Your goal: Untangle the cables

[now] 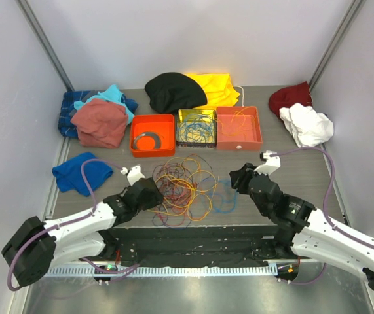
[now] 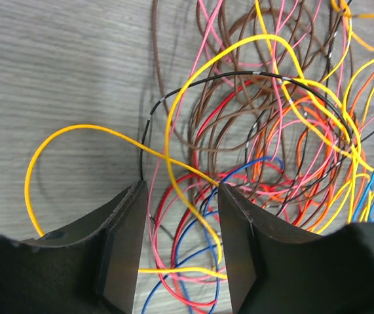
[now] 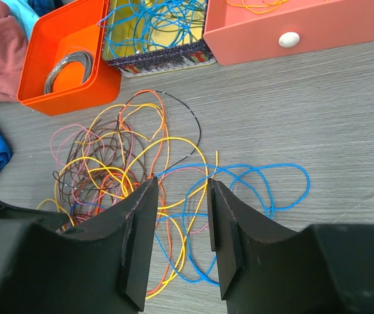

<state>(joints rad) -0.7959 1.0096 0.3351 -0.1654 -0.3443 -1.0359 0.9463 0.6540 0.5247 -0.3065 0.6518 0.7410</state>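
Black fingers of the left gripper [image 2: 180,191] filled the bottom of its wrist view. The jaws stood partly apart with nothing pinched yet, straddling a yellow loop [image 2: 85,126] plus red and blue strands at the left edge of the cables [image 1: 183,186], which lay heaped on the table [image 1: 304,170] between both arms. I judged it was picking a strand; next it needed to close on the yellow one alone and draw it leftward clear. That crossing was lost from overhead. The top camera showed where the right gripper [image 1: 239,175] sat, just right of the heap. Its own view showed jaws moderately apart, empty, over a blue cable [image 3: 275,166].
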